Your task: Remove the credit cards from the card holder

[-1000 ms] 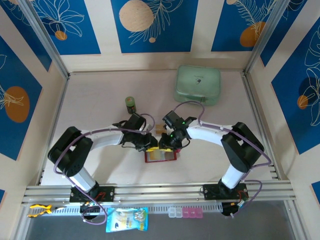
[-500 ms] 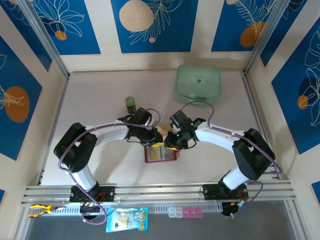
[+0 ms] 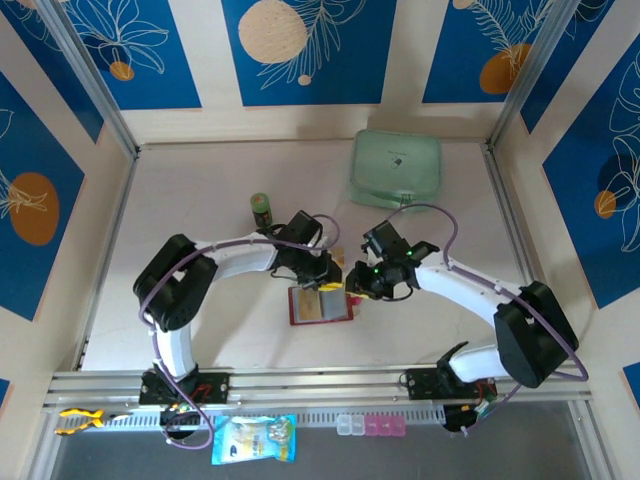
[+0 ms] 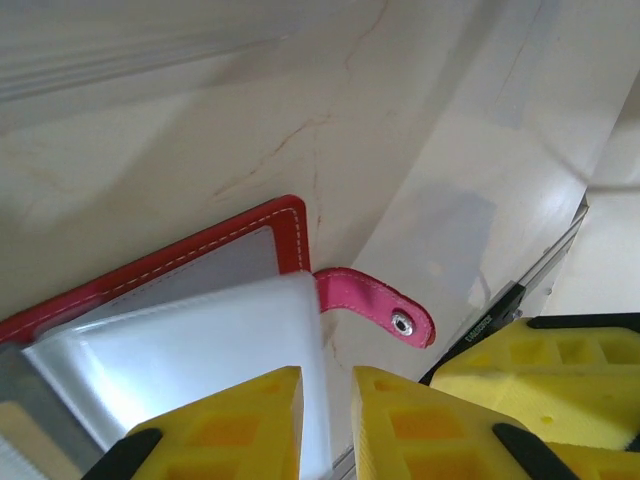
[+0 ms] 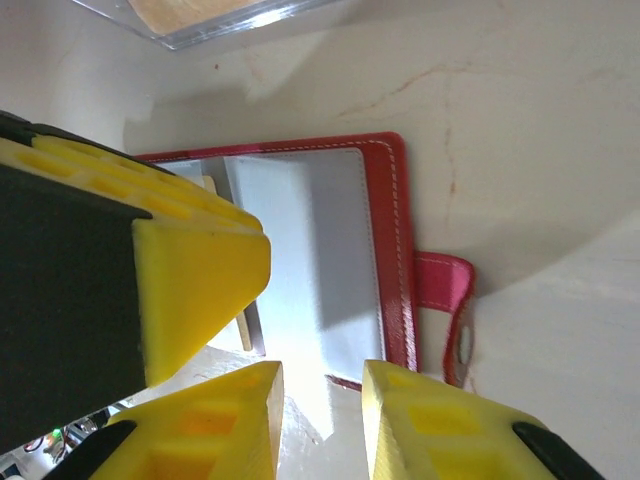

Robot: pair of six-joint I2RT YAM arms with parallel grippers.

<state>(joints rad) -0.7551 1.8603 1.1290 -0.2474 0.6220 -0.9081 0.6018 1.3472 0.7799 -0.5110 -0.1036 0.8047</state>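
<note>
The red card holder (image 3: 297,314) lies open on the table near the front middle, with its snap tab (image 4: 376,307) sticking out at the side. My left gripper (image 3: 328,282) (image 4: 327,385) is at its far edge, slightly open at a whitish clear sleeve (image 4: 190,350) that is lifted off the red border (image 4: 288,228). My right gripper (image 3: 352,290) (image 5: 322,375) hovers beside it with jaws a little apart, and the sleeve (image 5: 300,240) reaches toward the gap. A tan-orange credit card (image 5: 195,10) lies on the table beyond the holder (image 5: 396,250). A tan edge (image 4: 18,440) shows inside the sleeves.
A mint-green zip case (image 3: 395,170) sits at the back right. A small green bottle (image 3: 260,208) stands left of the grippers. The two grippers are nearly touching, with a left finger (image 5: 190,260) close in the right wrist view. Metal rails run along the front edge (image 3: 320,380).
Both grippers have shifted to the right over the holder and the left arm reaches further right, while the right arm has drawn back toward its own side. The holder has stayed where it was.
</note>
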